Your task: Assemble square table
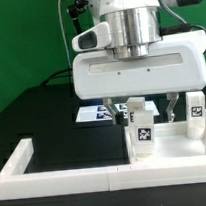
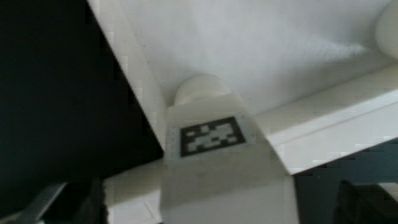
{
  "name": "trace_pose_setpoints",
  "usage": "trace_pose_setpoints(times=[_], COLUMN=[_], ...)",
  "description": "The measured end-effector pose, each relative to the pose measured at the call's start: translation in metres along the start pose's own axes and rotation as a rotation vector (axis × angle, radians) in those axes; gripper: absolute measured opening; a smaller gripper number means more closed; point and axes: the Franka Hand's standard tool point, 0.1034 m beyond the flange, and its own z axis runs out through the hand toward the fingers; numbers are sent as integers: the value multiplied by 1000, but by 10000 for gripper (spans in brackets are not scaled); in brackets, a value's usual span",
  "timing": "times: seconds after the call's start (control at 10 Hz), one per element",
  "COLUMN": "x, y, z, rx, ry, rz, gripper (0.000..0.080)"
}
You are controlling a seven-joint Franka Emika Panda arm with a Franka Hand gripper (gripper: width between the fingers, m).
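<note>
My gripper [image 1: 143, 112] hangs over the white square panel [image 1: 179, 143] with its jaws spread wide. A white block leg [image 1: 143, 128] with a black-and-white tag stands upright between the fingers, with a gap on each side. In the wrist view the same leg [image 2: 214, 150] runs up the middle with its tag facing the camera and a rounded end. The dark fingertips [image 2: 43, 200] sit apart from it at both sides. The panel [image 2: 267, 45] lies behind the leg. Two more tagged legs [image 1: 195, 108] stand at the exterior view's right.
The long white L-shaped border wall [image 1: 57, 177] runs along the front and up the exterior view's left. The marker board [image 1: 92, 114] lies on the black table behind the gripper. A green backdrop stands at the back left.
</note>
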Motion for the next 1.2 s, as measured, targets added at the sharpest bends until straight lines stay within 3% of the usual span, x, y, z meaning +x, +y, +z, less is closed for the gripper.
trace_pose_setpoints(times=[0.3, 0.6, 0.7, 0.9, 1.1, 1.2], x=[0, 1, 2, -1, -1, -1], y=[0, 1, 3, 0, 1, 0], z=[1, 0, -2, 2, 3, 3], rx=[1, 9, 25, 23, 73, 73], ry=[-1, -6, -23, -37, -51, -54], rz=[130, 390, 587, 928, 1232, 1278], gripper=[289, 289, 289, 289, 291, 291])
